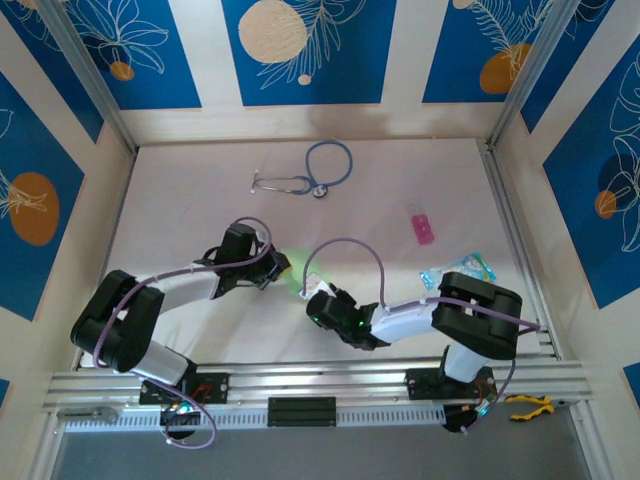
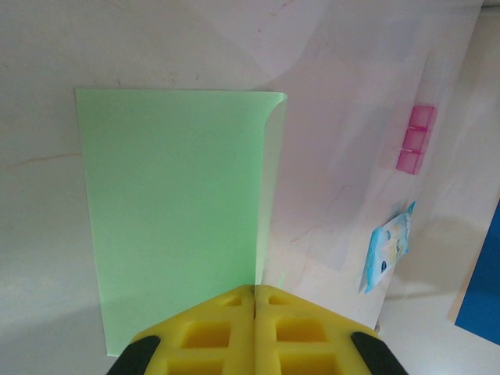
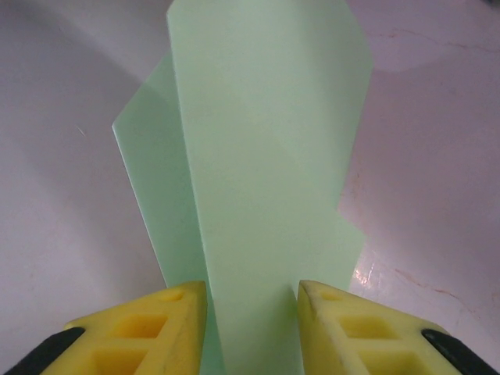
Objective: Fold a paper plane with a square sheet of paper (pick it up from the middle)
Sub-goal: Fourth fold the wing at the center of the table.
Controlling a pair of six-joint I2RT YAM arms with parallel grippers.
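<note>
The square sheet of paper (image 1: 294, 273) is pale green and sits on the table between my two grippers. In the left wrist view the paper (image 2: 172, 203) lies doubled over, its folded edge running straight into the seam of my left gripper (image 2: 255, 291), which is shut on it. In the right wrist view a tall flap of the paper (image 3: 266, 156) rises between the yellow fingers (image 3: 164, 320) of my right gripper (image 3: 252, 291), which stands open astride it. From above, the left gripper (image 1: 278, 266) and right gripper (image 1: 312, 293) meet at the sheet. No pointed paper plane shape shows.
A stethoscope (image 1: 310, 175) lies at the back of the table. A small pink block (image 1: 422, 228) and a teal-and-white packet (image 1: 460, 268) sit to the right; both the block (image 2: 414, 141) and the packet (image 2: 389, 246) show past the sheet. Yellow pliers (image 1: 528, 405) rest on the front rail.
</note>
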